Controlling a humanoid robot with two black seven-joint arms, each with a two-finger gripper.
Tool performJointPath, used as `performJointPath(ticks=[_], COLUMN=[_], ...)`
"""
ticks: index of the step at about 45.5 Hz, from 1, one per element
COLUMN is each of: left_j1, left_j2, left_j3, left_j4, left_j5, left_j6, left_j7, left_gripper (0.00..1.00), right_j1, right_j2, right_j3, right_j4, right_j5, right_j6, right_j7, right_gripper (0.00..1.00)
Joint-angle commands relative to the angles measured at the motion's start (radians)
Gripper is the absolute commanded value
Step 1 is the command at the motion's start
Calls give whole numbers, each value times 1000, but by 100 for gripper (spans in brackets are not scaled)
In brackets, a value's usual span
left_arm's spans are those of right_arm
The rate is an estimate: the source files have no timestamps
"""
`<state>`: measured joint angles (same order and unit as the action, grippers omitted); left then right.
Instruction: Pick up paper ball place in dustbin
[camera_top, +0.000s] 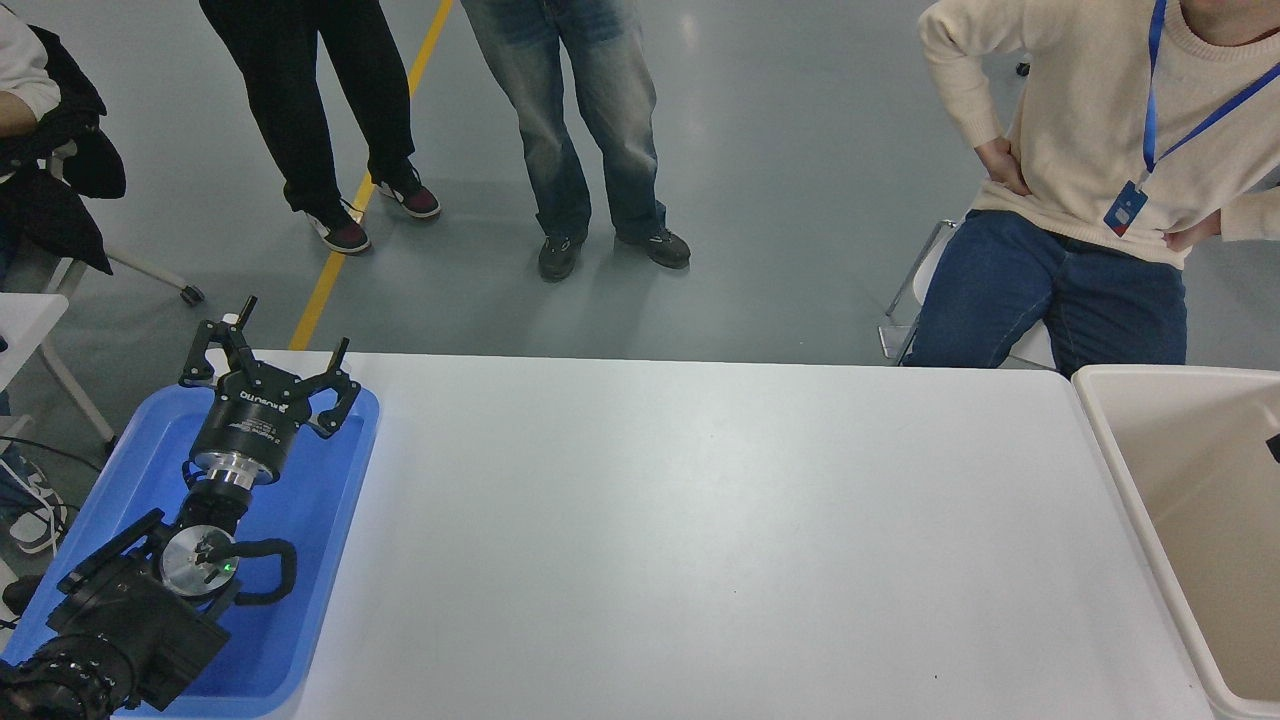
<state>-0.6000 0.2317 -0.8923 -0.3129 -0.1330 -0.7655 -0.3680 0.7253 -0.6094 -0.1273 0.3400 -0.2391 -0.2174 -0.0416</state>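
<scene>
My left claw (268, 358) sits parked above the blue tray (330, 520), its fingers spread apart and holding nothing. Far to its right, past the bare white table (700, 520), the dustbin (1130, 470) stands at the edge. I see no paper ball.

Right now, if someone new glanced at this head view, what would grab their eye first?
Probably the shallow blue plastic tray at the table's near left corner, with the parked left arm's black pincer over it, fingers spread open. Next, the large cream plastic dustbin at the right edge, where a small dark shape pokes in; what it is cannot be told. No paper ball shows, and people stand or sit beyond the white table.
</scene>
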Motion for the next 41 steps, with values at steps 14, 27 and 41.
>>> performJointPath(ticks=[14,27,41], left_j1=[2,2,2], left_j2=[0,0,0], left_j3=[0,0,0], left_j4=[0,0,0], left_j5=[0,1,0], left_j6=[0,0,0], left_j7=[0,0,-2], left_gripper=[100,100,100], right_j1=[-47,-179,-285], right_j2=[-82,20,165], right_j3=[771,1054,1186], right_j4=[252,402,603], right_j5=[-8,27,50], right_j6=[49,197,207], right_j7=[26,216,373], right_gripper=[100,100,100])
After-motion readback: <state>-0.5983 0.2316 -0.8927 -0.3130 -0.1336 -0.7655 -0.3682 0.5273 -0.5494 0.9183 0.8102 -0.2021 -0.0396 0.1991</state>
